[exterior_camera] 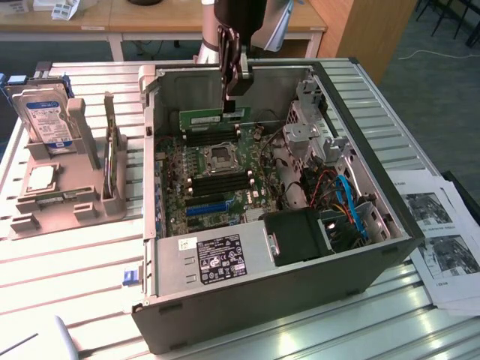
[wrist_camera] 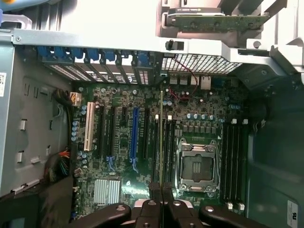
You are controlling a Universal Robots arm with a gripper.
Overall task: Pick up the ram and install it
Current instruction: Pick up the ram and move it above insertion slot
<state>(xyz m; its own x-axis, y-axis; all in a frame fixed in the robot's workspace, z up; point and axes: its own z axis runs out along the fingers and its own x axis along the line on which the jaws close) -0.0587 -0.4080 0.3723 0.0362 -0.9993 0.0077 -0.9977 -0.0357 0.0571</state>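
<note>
The ram (exterior_camera: 212, 118) is a long green stick that hangs level inside the open computer case (exterior_camera: 300, 300), just above the motherboard (exterior_camera: 217, 180). My gripper (exterior_camera: 234, 103) comes straight down from above and is shut on the ram's end at the exterior view's right. In the wrist view the ram (wrist_camera: 161, 137) shows edge-on as a thin line running out from my gripper (wrist_camera: 161, 190). It lies over the black memory slots (wrist_camera: 169, 142) beside the CPU socket (wrist_camera: 197, 166).
A hard drive (exterior_camera: 49, 116) stands in a grey holder (exterior_camera: 67, 195) at the exterior view's left. Inside the case are a power supply (exterior_camera: 217, 255), a black fan block (exterior_camera: 296, 236), blue and red cables (exterior_camera: 349, 202) and a metal drive cage (exterior_camera: 311, 120). Printed papers (exterior_camera: 442, 240) lie at the right.
</note>
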